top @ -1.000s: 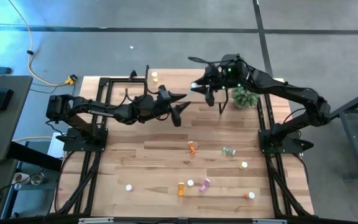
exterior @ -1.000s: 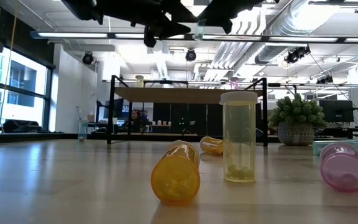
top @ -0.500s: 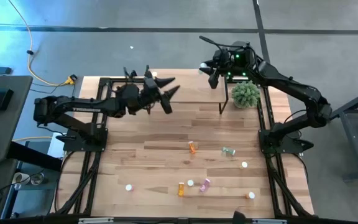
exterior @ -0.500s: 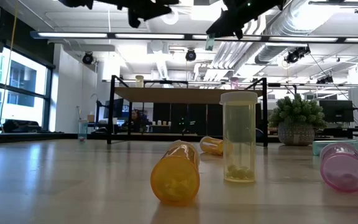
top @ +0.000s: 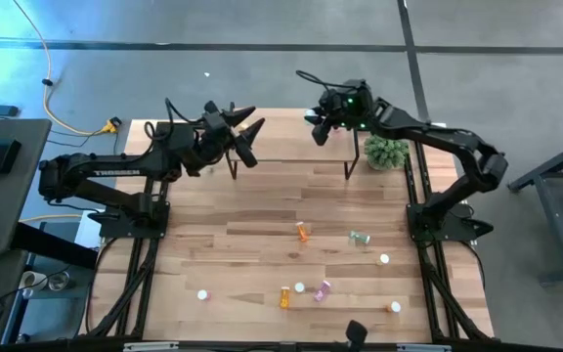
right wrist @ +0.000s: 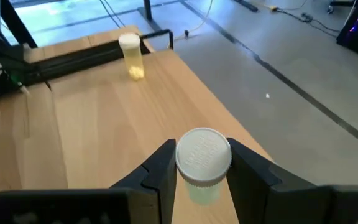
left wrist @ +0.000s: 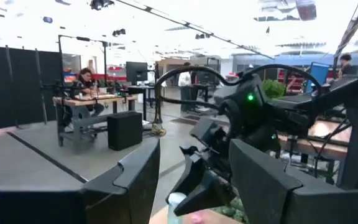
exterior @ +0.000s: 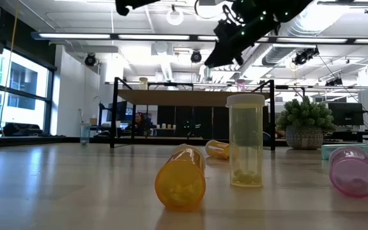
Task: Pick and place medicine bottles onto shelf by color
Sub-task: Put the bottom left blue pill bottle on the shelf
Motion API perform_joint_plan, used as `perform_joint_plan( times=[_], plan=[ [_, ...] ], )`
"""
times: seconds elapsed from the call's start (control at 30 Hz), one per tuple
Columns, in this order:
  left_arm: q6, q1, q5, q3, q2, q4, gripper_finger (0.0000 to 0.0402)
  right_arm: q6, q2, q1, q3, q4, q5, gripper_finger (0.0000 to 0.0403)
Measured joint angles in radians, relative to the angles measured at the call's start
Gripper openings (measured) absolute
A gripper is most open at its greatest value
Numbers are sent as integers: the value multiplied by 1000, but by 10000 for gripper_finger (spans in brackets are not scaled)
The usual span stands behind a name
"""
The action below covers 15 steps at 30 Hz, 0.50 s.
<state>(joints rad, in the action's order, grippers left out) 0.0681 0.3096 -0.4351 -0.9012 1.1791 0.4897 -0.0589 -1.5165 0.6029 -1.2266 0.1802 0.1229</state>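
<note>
Between the right pincer [right wrist: 202, 180] fingers a green medicine bottle [right wrist: 202, 163] sits clamped by its cap, above the shelf [right wrist: 104, 118] — released this high, I judge it topples. The left pincer [top: 245, 130], jaws apart, waits just beside.

Yellow and pink bottles upright on shelf [right wrist: 92, 124]; others scattered.

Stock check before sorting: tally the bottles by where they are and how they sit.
Lying bottles on the table: 4
Upright bottles on the table: 4
Standing bottles on the shelf: 2
Held bottle in the right claw: 1
Total: 11
</note>
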Motion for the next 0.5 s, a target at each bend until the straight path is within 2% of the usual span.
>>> perform_joint_plan(
  times=[0.5],
  plan=[
    [59, 0, 0, 0, -1, -27, 184, -4, -82, -3, 0, 13, -95, 107]
  ],
)
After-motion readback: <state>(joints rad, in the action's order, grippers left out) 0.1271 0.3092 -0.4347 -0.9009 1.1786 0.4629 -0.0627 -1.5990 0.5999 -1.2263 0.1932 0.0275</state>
